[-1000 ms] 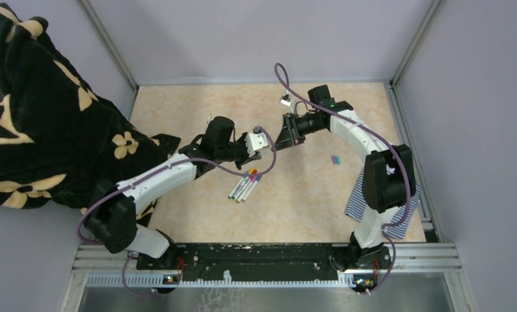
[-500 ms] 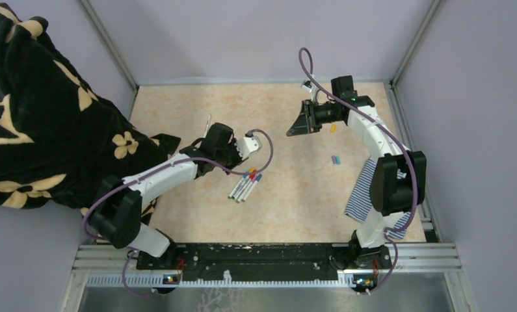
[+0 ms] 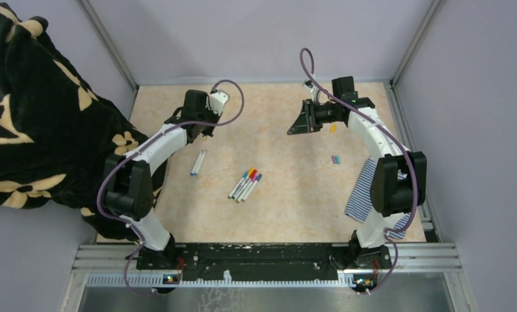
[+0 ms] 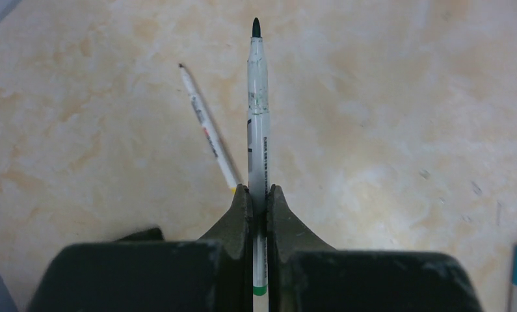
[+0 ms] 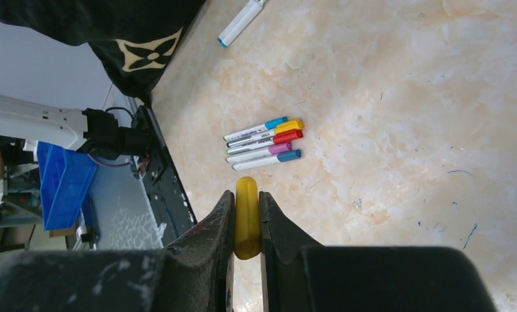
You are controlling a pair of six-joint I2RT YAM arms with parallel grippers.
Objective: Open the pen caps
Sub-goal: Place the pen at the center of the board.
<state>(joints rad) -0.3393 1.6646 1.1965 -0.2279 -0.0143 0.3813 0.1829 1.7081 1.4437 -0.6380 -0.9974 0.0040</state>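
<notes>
The left tool (image 4: 259, 195) is at the far left of the tabletop (image 3: 294, 208), clamped on a pen (image 4: 258, 123). Its jaws press the white barrel close to the green rear end. This pen is uncapped, and its dark green tip points straight away from the tool. I cannot tell whether the tip touches the tabletop. Just left of it in the wrist view, a thin pen (image 4: 207, 123) lies slanted on the tabletop, with one end passing behind the left finger.

The right tool (image 5: 246, 195) is at the far side, right of centre, pointing left. It is closed on a yellow cap (image 5: 247, 224), whose rounded end pokes out just past the fingertips.

Five pens (image 3: 245, 185) lie side by side near the middle of the tabletop, all capped. In the right wrist view their caps read blue, yellow, red, pink and blue. Two pens with blue ends lie to their left, nearer than the left tool.

An orange cap (image 3: 333, 128) lies loose on the tabletop just beside the right arm. Two caps (image 3: 335, 158), one purple and one teal, lie together a little nearer.

A striped cloth (image 3: 361, 195) lies at the right edge, partly under the right arm. A black blanket (image 3: 41, 117) with cream flowers is heaped at the left.
</notes>
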